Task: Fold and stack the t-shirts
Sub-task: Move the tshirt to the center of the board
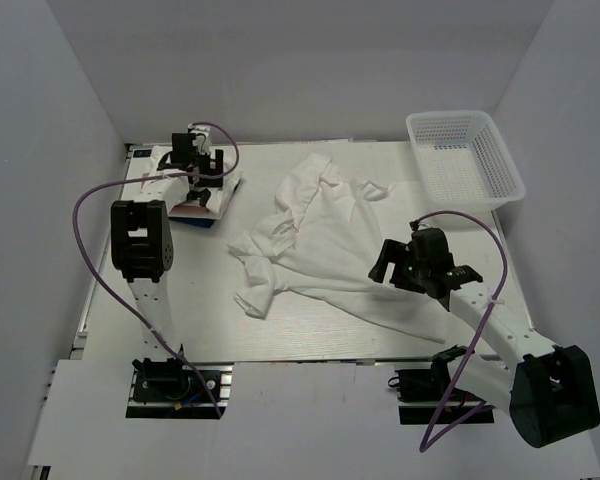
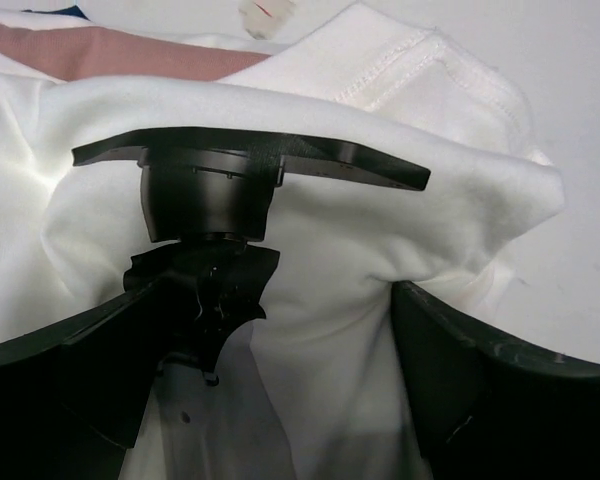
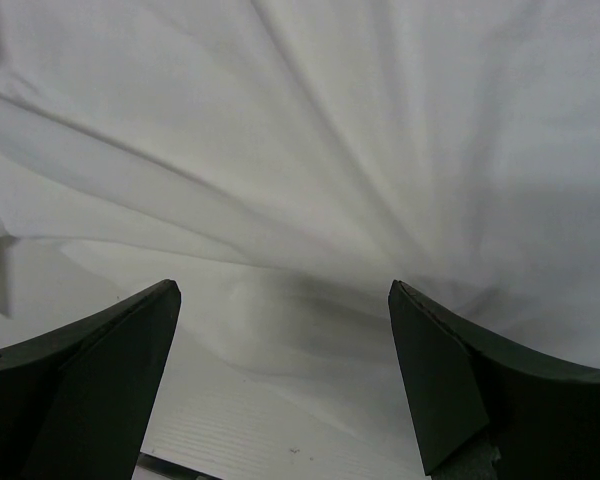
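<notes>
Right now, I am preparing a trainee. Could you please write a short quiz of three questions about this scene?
1. True or false: the left gripper and the right gripper both stand open.
2. Where is the basket? A: far right corner. B: near left corner. C: the centre.
3. Which gripper is at the folded shirt?
Key: 1 true; 2 A; 3 the left one.
</notes>
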